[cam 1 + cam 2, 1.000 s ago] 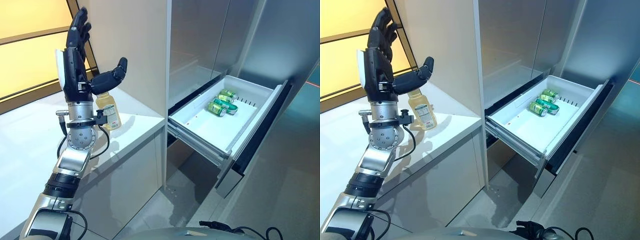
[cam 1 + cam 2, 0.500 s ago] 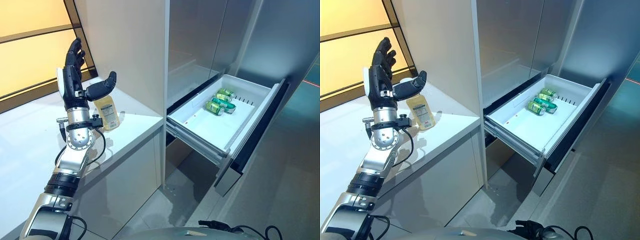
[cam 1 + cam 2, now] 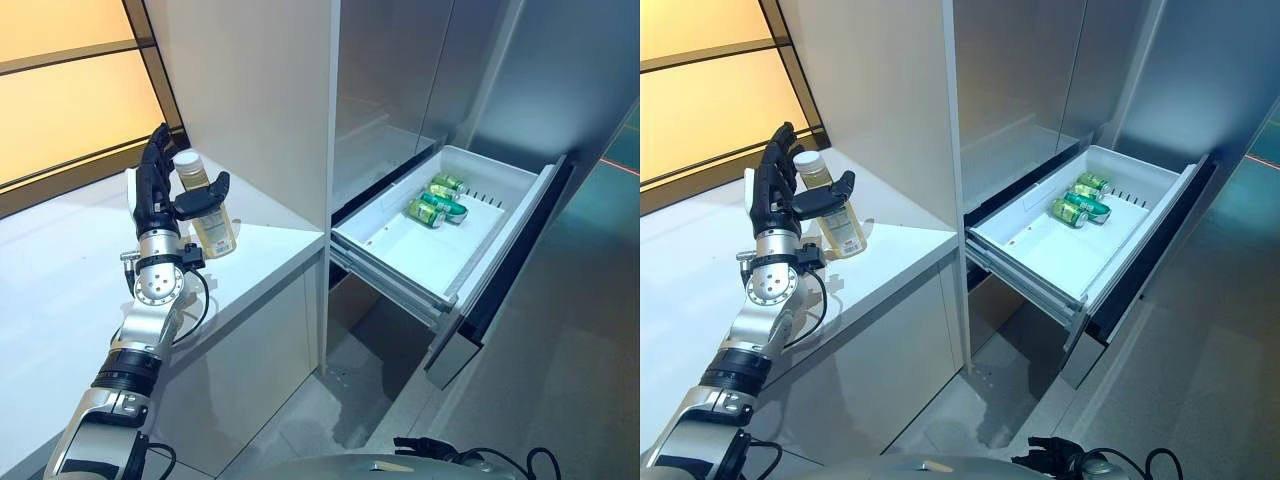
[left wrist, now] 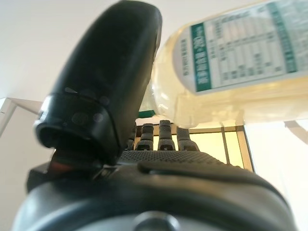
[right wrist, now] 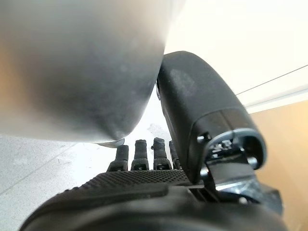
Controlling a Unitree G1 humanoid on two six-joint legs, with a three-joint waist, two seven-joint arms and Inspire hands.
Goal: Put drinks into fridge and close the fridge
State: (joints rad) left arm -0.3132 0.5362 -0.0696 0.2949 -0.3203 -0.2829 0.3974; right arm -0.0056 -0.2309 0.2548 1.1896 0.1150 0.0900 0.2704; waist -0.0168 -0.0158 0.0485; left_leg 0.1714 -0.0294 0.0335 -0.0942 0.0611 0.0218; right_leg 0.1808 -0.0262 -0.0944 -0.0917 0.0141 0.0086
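A clear bottle of pale yellow drink point(image 3: 216, 226) with a white cap stands on the white counter point(image 3: 60, 280) next to the tall cabinet wall. My left hand point(image 3: 155, 195) is open around it, straight fingers behind the bottle and the thumb across its front below the cap. In the left wrist view the bottle point(image 4: 240, 62) lies just past the thumb point(image 4: 110, 72). The fridge drawer point(image 3: 495, 240) stands pulled open at the right, with green cans point(image 3: 432, 198) lying at its back. My right hand point(image 5: 144, 192) shows with relaxed fingers and holds nothing.
The white cabinet wall point(image 3: 260, 90) rises right behind the bottle. The counter's corner point(image 3: 315, 245) lies between the bottle and the open drawer. Grey fridge panels point(image 3: 560, 80) stand behind the drawer, grey floor below it.
My left hand has come down from above the bottle and moved in round it; its thumb now lies across the bottle's front. The bottle and drawer have not moved.
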